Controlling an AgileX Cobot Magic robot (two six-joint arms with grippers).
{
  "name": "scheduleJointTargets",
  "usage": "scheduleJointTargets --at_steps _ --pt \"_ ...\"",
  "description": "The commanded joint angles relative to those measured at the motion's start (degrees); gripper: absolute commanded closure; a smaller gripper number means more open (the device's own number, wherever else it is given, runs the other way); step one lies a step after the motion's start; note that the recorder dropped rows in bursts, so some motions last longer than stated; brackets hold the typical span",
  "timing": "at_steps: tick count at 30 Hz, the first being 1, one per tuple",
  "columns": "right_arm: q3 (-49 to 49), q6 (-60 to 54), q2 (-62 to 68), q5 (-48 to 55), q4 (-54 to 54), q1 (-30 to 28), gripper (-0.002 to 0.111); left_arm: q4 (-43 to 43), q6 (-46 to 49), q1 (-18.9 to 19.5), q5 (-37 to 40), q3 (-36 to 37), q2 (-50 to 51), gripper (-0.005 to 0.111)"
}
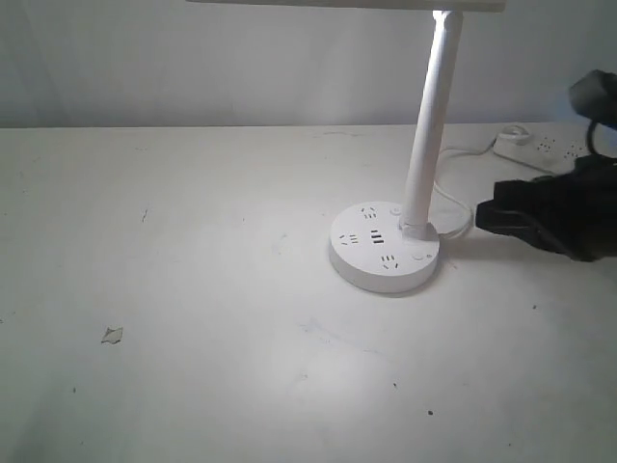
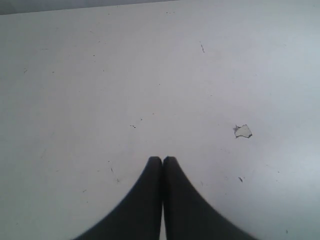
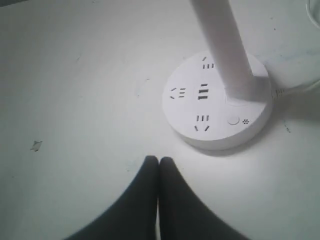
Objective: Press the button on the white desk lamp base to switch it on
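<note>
The white desk lamp base (image 1: 371,253) is a thick round disc with dark socket holes, right of the table's middle, with a white pole (image 1: 429,125) rising from it. The button (image 1: 418,257) is a faint ringed circle on the base's near right rim. In the right wrist view the base (image 3: 185,107) and button (image 3: 233,120) lie ahead of my right gripper (image 3: 158,160), which is shut and empty. From outside, that gripper (image 1: 480,216) hangs just right of the base, apart from it. My left gripper (image 2: 162,159) is shut over bare table and out of the exterior view.
A long white power strip (image 1: 540,147) lies at the back right, and a white cable (image 1: 453,204) runs from the base toward it. A small chip (image 1: 112,335) marks the table at the near left. A bright patch lies on the table in front of the base.
</note>
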Motion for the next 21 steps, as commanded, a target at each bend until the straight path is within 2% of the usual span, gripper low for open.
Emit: scheduleJointTargets --at_steps 1,10,15,21 --pt "5.86 3.98 -16.96 1.74 -4.54 -0.19 0.108 -0.03 0.0 -0.47 -0.17 0.11 -0.18 0.107" --pt "7.7 3.36 -40.77 3.13 -7.48 -0.19 0.108 -0.03 0.0 -0.47 -0.17 0.11 -0.18 0.107" --pt "7.7 2.3 -51.72 -7.44 -9.3 -0.19 0.108 -0.03 0.0 -0.47 -0.17 0.11 -0.18 0.107" --pt "7.7 2.91 -61.65 -18.54 -4.59 -0.19 0.108 -0.03 0.0 -0.47 -0.17 0.11 -0.18 0.107"
